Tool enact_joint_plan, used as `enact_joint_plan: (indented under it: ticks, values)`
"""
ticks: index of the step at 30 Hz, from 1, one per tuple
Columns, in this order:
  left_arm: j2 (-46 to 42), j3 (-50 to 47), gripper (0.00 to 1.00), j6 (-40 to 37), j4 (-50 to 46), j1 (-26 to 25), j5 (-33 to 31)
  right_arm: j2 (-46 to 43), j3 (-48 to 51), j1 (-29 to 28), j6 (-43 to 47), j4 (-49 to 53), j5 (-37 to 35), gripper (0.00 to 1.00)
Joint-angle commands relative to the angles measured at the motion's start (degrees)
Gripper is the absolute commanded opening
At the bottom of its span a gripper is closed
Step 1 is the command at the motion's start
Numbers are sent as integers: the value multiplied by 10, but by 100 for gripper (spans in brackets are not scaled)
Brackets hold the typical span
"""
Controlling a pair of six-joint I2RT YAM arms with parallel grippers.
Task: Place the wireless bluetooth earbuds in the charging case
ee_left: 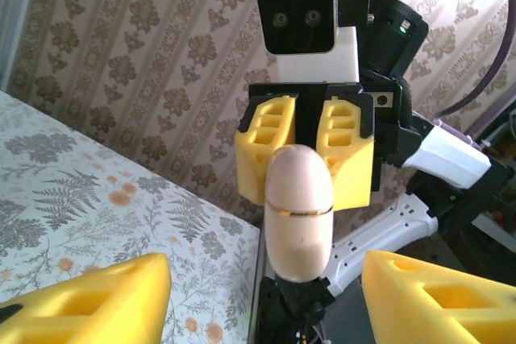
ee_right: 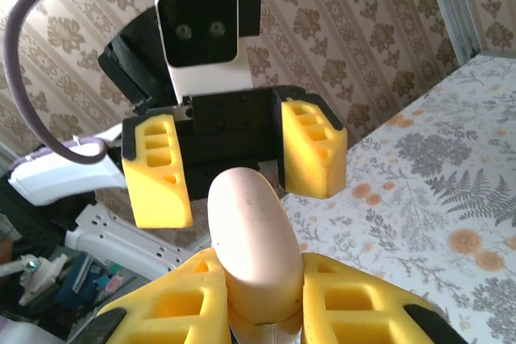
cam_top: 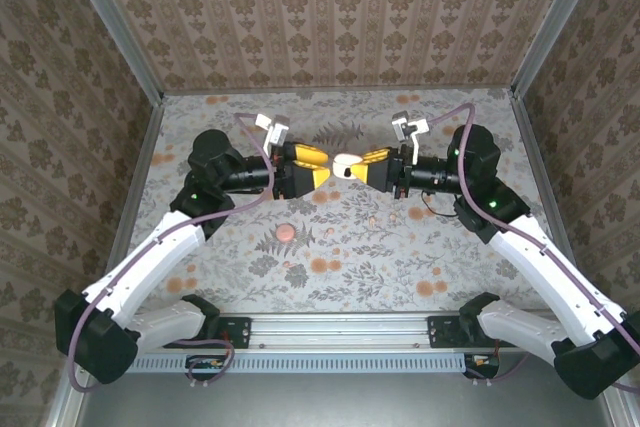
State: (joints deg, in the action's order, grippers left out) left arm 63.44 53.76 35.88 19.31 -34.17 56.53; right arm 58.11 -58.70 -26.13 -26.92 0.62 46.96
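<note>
**Item 1: charging case** (cam_top: 346,164). Cream-white, egg-shaped, smooth, with a thin gold seam around its middle. The lid is closed along the seam. It is held in the air above the middle of the desk, toward the far side, between the two grippers. In the left wrist view it stands on end, with its rounded lower end facing the camera.

**Item 2: right gripper** (cam_top: 362,167). Yellow ribbed fingers (ee_right: 355,296) on a black body, reaching in from the right. It is clenched on the charging case, with a finger pressed against each side of one end. The other end of the case juts out toward the left arm.

**Item 3: left gripper** (cam_top: 318,167). Same build, reaching in from the left and facing the right gripper head-on. It is released, with its fingers (ee_left: 89,300) spread wide on either side of the case's free end. It is close to the case but not touching it in either wrist view.

**Item 4: pink round disc** (cam_top: 287,232). It lies flat on the desk, nearer than the grippers and a little left of centre, apart from both arms.

**Item 5: wireless bluetooth earbuds.** Too small to tell apart from the floral pattern, so their place cannot be given.

**Item 6: desk** (cam_top: 400,257). It is covered in a pale cloth printed with grey ferns and orange flowers.

**Item 7: enclosure walls** (cam_top: 330,7). Brown damask-striped paper on the far, left and right sides.
</note>
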Motion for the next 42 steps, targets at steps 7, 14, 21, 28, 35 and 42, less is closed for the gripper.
enact_joint_plan:
  ticks: [7, 14, 21, 28, 35, 42]
  values:
    - [40, 39, 59, -39, 0, -41, 32, -8, -10, -3, 48, 33, 18, 13]
    - [47, 40, 53, -46, -6, -51, 24, -10, -5, -3, 37, 18, 17, 12]
    - [50, 45, 30, -60, -23, -55, 19, -11, -2, -3, 29, 13, 24, 12]
    - [37, 37, 22, -76, -28, -56, -5, -11, 0, -5, 25, 16, 14, 25]
    - [3, 40, 0, -187, -133, -68, -65, 18, -10, -4, 0, 32, -18, 38]
    - [-20, -14, 0, -218, -75, -69, -71, 51, -22, -3, -16, 54, -44, 42]
